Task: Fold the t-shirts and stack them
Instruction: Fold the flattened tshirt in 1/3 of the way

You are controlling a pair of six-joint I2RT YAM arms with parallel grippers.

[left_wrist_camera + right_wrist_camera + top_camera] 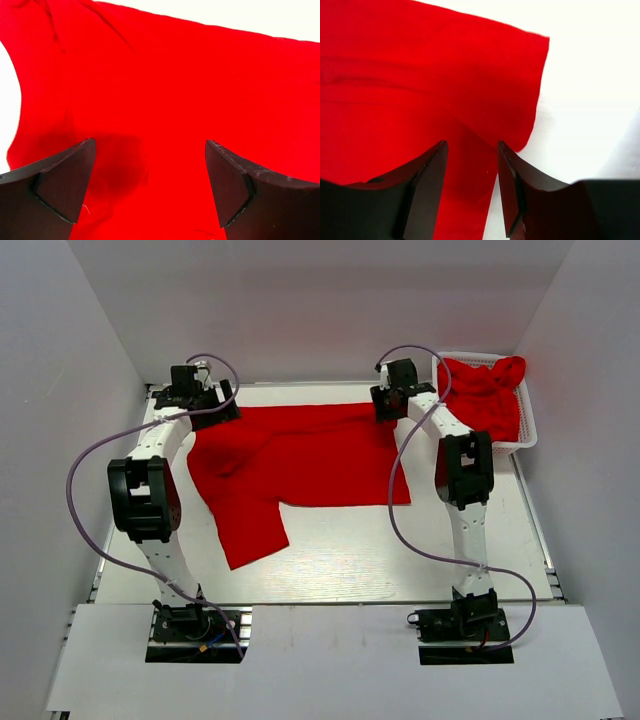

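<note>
White table (330, 560), boxed in by plain white walls (300, 300) on the left, right and far sides. White board (330, 650) across the near edge, arm bases bolted on it.

Basket (527, 430), white plastic lattice, sits in the far right corner of the table. Heap of t-shirts (480, 390) inside it, red, bunched up, piled up around the rim.

One red t-shirt (300, 455) is spread flat on the table, left of the basket. Its right edge is near the basket but apart from it. A sleeve (250, 530) sticks out on the side away from the basket, toward the near edge. The cloth is wrinkled on that far-from-basket side.

Right claw (472, 150) is just left of the basket, at the far corner of the shirt nearest it. Fingers are a modest gap apart, with red cloth showing in the gap and bare table off to one side. Cannot tell if the pads touch the cloth.

Left claw (150, 150) is well left of the basket, at the opposite far end of the shirt. Fingers are spread wide over red cloth, clamped on nothing.

Purple cables (85, 490) loop off both arms. The right arm's cable hangs over the shirt edge nearest the basket
</note>
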